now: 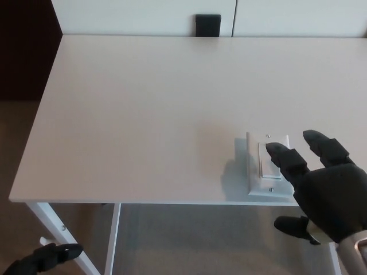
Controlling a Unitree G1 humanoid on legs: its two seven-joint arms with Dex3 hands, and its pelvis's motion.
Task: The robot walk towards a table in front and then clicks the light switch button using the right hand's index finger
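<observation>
- I see the table [143, 114] as a plain off-white top with no pattern, on white legs.
- The light switch [265, 166] is white, plate and rocker alike, casting a pale bluish-grey shadow on the top.
- My right hand [324, 189] is matte black, with a bit of silver-grey at the wrist.
- My left hand [43, 259] is black too.
- The floor [189, 240] under the table is grey; at the left edge it looks brown.
- The wall panels [132, 16] behind are white, with a black rectangular block [207, 25] between them.
- The far left corner is very dark reddish-brown.

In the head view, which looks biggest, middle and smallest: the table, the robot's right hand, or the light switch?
1. Table, by far.
2. Right hand, though it is nearer the camera.
3. Light switch, partly hidden by the hand.
</observation>
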